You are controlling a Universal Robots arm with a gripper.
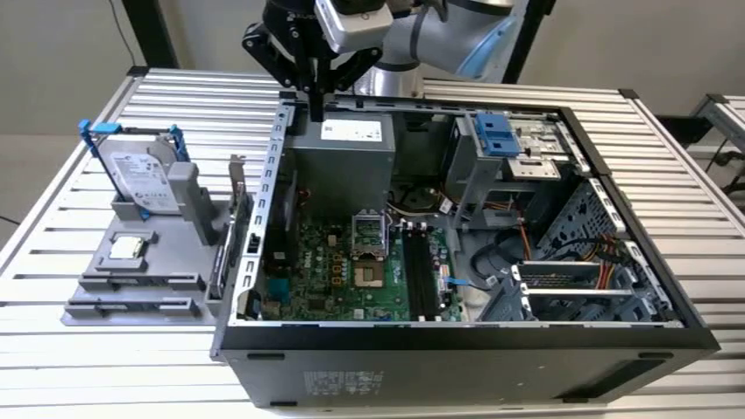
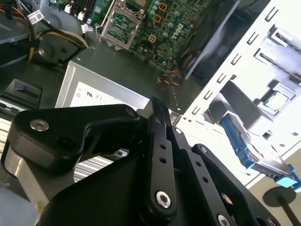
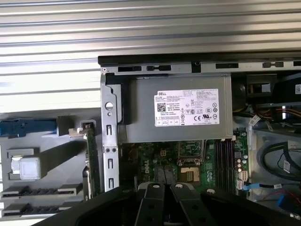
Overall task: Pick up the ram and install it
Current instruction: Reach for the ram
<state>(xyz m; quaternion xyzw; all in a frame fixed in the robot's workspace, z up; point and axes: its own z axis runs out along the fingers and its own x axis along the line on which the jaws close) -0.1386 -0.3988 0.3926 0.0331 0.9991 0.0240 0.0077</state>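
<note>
The ram (image 3: 92, 162) is a thin stick standing on edge in a grey fixture, just outside the case wall; in the exterior view the ram (image 1: 236, 236) is at the case's left. My gripper (image 1: 316, 110) hangs over the case's far edge above the power supply (image 1: 344, 153), well away from the ram. Its black fingers are shut with nothing between them, as both wrist views show for the gripper (image 3: 164, 188) (image 2: 157, 104). The black memory slots (image 1: 414, 262) lie on the green motherboard (image 1: 338, 271) inside the case.
The open computer case (image 1: 466, 336) sits on a slatted metal table (image 1: 70, 349). The grey fixture (image 1: 128, 288) also holds a silver hard drive with blue brackets (image 1: 142, 179) and a processor chip (image 1: 126, 249). Cables and a blue drive bay (image 1: 495, 135) fill the case's right.
</note>
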